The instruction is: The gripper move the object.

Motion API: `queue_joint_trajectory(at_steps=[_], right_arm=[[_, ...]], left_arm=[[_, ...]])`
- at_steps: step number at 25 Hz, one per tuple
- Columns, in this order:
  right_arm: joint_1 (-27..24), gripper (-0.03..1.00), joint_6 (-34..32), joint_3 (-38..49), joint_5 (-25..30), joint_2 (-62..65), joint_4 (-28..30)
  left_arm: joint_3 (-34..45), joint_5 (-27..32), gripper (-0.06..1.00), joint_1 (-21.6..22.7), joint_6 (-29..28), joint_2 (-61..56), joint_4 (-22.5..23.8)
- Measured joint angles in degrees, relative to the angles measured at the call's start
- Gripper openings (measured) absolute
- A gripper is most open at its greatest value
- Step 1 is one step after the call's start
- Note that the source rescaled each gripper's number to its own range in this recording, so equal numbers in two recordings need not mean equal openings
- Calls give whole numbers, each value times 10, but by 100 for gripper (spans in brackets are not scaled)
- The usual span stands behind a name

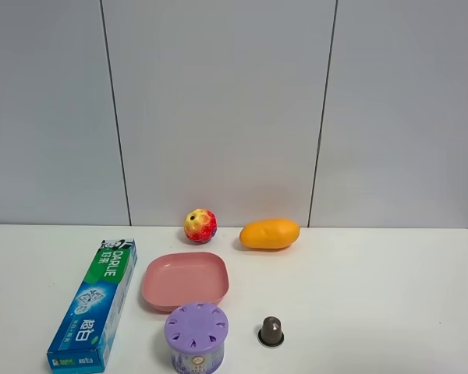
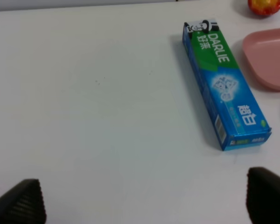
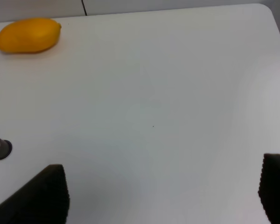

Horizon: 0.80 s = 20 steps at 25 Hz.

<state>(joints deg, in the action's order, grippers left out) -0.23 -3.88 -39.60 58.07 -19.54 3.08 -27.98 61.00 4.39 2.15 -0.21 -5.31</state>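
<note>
The long green and blue DARLIE toothpaste box (image 1: 93, 315) lies flat on the white table at the front left, next to the pink plate. It also shows in the left wrist view (image 2: 224, 81), away from the fingers. My left gripper (image 2: 144, 200) is open and empty, with only its two dark fingertips (image 2: 23, 200) showing; the box is off to one side of them. My right gripper (image 3: 161, 196) is open and empty over bare table. Neither gripper shows in the exterior high view.
A pink square plate (image 1: 186, 280) sits beside the box, with a purple round canister (image 1: 196, 337) in front of it. A small dark capsule (image 1: 271, 332) stands to the right. A red-yellow apple (image 1: 200, 226) and a mango (image 1: 270, 234) lie near the back wall.
</note>
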Motion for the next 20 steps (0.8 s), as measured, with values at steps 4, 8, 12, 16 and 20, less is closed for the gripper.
queue_joint_trajectory(at_steps=[4,8,12,16,20], right_arm=[[0,98,0,21,5,85,-1],[0,98,7,27,9,150,-3],[0,98,17,50,10,189,-5],[0,98,22,103,17,196,-24],[0,98,26,113,29,196,-35]], left_arm=[[0,0,100,0,0,0,0],[0,0,100,0,0,0,0],[0,0,100,0,0,0,0],[0,0,100,0,-1,0,0],[0,0,100,0,-1,0,0]])
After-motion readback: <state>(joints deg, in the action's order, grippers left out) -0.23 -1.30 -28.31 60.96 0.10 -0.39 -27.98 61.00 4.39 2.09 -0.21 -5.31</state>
